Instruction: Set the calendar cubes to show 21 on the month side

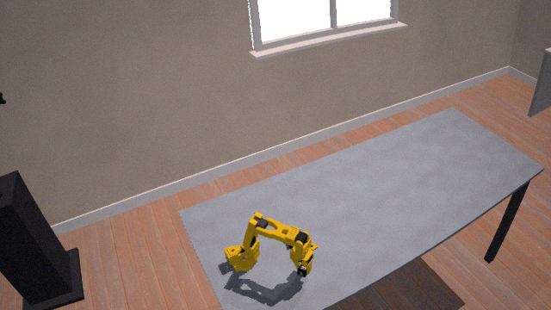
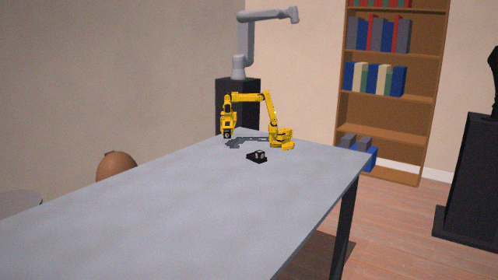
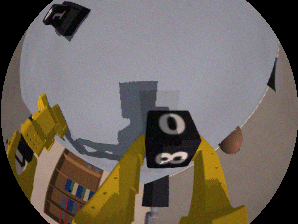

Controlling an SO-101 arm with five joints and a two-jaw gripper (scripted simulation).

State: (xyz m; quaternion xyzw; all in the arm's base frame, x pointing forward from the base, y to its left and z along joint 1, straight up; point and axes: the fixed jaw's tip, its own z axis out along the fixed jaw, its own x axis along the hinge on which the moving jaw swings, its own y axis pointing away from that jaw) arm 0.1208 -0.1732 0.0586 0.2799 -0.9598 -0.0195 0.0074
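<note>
Top view: the jaws (image 1: 302, 270) (image 2: 227, 134) hang at the end of the bent arm (image 1: 280, 231) (image 2: 249, 97), above the worktop (image 1: 366, 194) (image 2: 175, 202) (image 3: 100, 55), with the arm's shadow beneath and beside them. A dark cube shows at their tips; its digits are too small to read here. The tray cannot be made out.

Exterior view: the jaws stand well above the worktop, the held cube (image 2: 226, 134) (image 3: 170, 140) at their lower end. The black tray (image 2: 253, 157) (image 3: 75, 21) lies on the worktop, nearer the camera than the jaws and apart from them. The other cube (image 2: 259, 154) (image 3: 55, 16) sits on it; its faces are hard to read.

Wrist view: the jaws are closed on the held cube, 1 finger on each side. It shows a 0 on one face and an 8 on the next. The tray lies well away from the jaws, at the upper left, and a 1 shows there.

The step in hand seems to be carrying 1 cube towards the tray. Next, I judge, the jaws need to travel over the tray, turn the cube if its 2 would not face the month's side upright, and lower it flat beside its partner. Coming down askew could catch the other cube or shift the tray.
</note>
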